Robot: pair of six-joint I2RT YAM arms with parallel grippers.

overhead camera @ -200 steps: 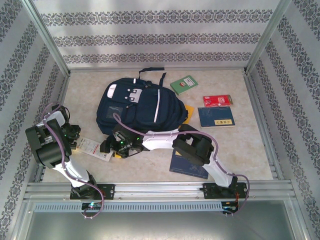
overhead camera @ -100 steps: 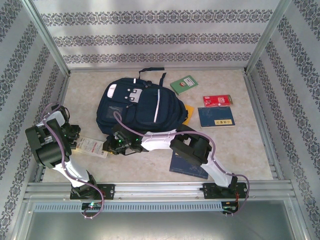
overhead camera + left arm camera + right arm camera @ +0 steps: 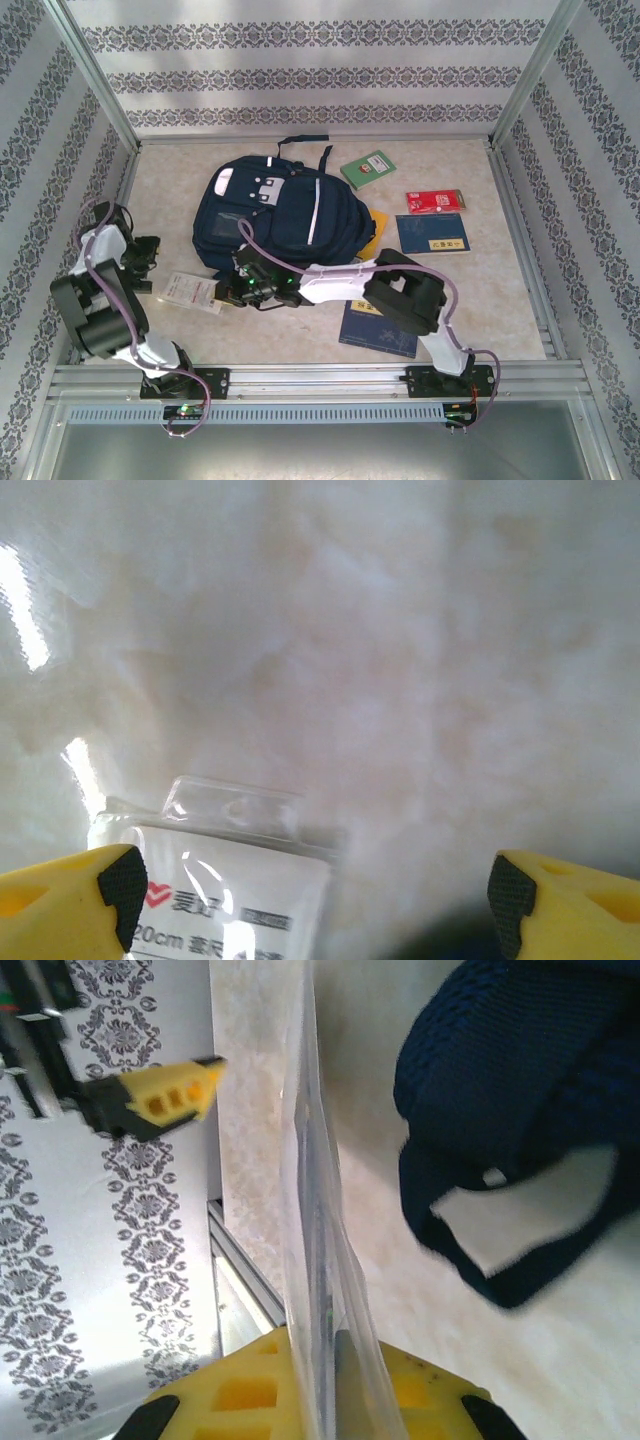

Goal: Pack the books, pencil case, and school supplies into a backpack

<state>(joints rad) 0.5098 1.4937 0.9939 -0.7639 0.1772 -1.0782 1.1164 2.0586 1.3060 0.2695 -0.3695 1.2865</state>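
Where right fingers (image 3: 240,1395) pinch it, the packet (image 3: 314,1210) shows edge-on.

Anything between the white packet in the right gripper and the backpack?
Nothing visible. The right gripper, shut on the white packet, sits beside the near edge of the backpack, with just bare table between them.

Colours on the cream marbled table (image 3: 510,300)
Navy backpack (image 3: 270,215), white stripe; white packet (image 3: 190,292), red print, at its 8 o'clock.
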